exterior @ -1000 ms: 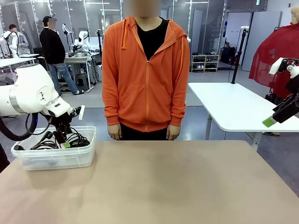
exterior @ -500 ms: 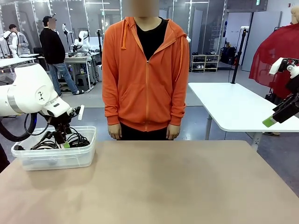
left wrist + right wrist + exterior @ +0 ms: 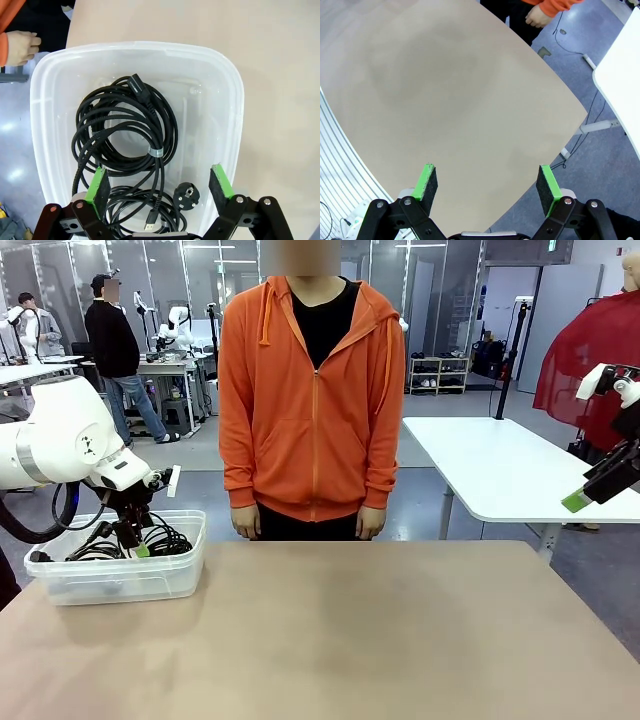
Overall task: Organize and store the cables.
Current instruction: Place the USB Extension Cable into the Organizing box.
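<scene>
All the cables (image 3: 125,150) seem already coiled inside the clear bin (image 3: 235,115) at the table's (image 3: 400,640) left end, so little looks left, with the left gripper (image 3: 157,185) spread empty above them and the right gripper (image 3: 487,182) spread empty off the table's edge.

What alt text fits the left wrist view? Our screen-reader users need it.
Black cables lie coiled inside a clear plastic bin on a tan table. The left gripper hovers over them, jaws open and empty. A person's hand shows beyond the bin.
</scene>
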`<state>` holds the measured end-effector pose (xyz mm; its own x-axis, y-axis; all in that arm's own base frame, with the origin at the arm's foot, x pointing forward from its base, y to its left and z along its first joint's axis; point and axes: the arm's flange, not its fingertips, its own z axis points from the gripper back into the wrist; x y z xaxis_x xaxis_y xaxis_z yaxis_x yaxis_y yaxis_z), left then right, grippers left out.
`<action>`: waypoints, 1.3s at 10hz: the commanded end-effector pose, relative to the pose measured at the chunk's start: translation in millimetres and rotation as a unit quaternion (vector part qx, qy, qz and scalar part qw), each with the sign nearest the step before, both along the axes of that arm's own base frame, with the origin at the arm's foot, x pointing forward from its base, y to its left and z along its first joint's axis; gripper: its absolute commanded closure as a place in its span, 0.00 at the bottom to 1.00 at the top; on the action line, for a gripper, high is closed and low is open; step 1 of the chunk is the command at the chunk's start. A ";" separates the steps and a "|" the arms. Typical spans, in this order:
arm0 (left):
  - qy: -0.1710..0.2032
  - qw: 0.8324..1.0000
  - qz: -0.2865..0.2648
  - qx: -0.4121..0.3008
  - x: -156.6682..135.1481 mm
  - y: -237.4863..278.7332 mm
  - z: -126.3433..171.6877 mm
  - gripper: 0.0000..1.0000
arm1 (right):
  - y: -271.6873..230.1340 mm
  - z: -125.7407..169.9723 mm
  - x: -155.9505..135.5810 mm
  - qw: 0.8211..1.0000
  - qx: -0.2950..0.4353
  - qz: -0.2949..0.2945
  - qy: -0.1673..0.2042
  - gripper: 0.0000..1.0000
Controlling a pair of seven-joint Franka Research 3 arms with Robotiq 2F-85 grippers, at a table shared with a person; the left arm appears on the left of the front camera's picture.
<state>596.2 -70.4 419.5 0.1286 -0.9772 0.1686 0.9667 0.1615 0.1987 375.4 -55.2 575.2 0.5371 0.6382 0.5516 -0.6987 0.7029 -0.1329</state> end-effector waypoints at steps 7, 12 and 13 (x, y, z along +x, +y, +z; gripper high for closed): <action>-0.002 1.000 -0.001 0.002 4.5 0.5 0.5 0.00 | 0.2 1.5 2.3 1.000 -0.001 -0.005 0.002 0.00; -0.010 0.999 0.017 -0.045 -24.2 4.0 36.7 0.00 | 0.2 1.5 2.3 1.000 -0.001 -0.005 0.002 0.00; -0.009 0.997 0.026 -0.065 -37.2 6.3 49.9 0.00 | 0.2 1.5 2.3 1.000 -0.001 -0.005 0.002 0.00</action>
